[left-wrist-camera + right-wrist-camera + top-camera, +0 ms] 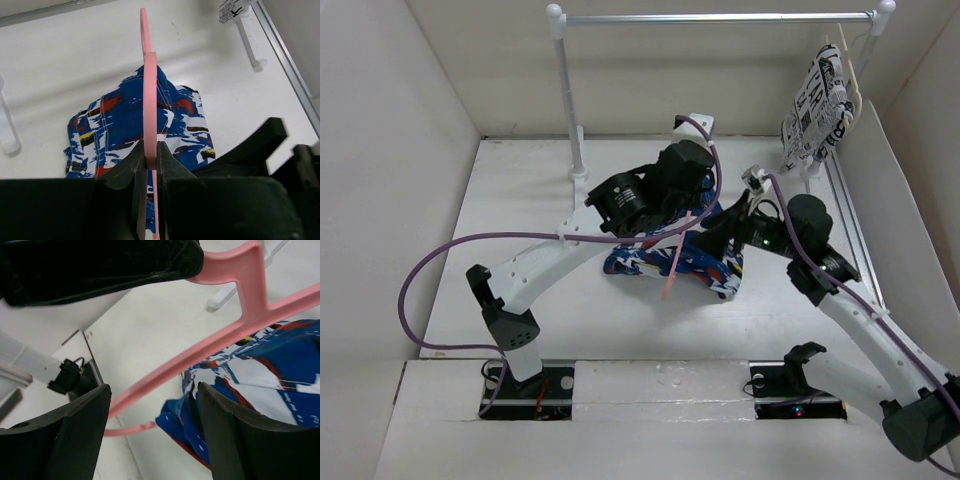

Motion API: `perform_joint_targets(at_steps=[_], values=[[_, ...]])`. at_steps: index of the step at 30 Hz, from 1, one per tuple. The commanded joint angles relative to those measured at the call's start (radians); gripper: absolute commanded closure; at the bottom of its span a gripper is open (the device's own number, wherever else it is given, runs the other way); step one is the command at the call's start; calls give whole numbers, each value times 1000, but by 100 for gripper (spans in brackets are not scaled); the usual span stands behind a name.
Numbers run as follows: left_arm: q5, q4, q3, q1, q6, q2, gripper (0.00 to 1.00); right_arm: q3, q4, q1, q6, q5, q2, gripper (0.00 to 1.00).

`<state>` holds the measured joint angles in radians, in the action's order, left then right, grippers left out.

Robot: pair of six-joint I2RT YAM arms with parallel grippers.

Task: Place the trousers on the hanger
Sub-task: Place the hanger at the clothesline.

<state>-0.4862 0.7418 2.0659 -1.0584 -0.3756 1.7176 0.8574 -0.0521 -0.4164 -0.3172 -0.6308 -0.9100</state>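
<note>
- White surface walled in by pale panels, with a white rail across the back, far ahead of both sets of jaws.
- From the rail's right end hangs a white garment covered in black newspaper-style print; the lettering is too small to read.
- Left jaws are pinched tight on the hanger. The wrist view shows it edge-on, its long axis running straight out ahead of them.
- The trousers lie in a folded heap on the surface, below and ahead of the left jaws, under the hanger's line. I cannot tell whether cloth and hanger touch.
- Right jaws stand wide apart and grip nothing; beyond their gap a pink arm of the hanger slants across, with the trousers past the right-hand finger.
- A label also shows on the black housing near the left jaws.
</note>
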Motion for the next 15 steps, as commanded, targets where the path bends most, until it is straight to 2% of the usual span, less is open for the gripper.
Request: perform_joint_targets(at_steps=[1,10,15], values=[[-17,-189,5,1,-16,-85,100,-23,256,-80,-181,80,-32,25],[-5,-262,-87,1,-9,-133,100,-87,323,-214,-319,206,-101,24],[-43,-274,-101,1,3,-148,100,-152,437,-298,-407,298,-116,33]])
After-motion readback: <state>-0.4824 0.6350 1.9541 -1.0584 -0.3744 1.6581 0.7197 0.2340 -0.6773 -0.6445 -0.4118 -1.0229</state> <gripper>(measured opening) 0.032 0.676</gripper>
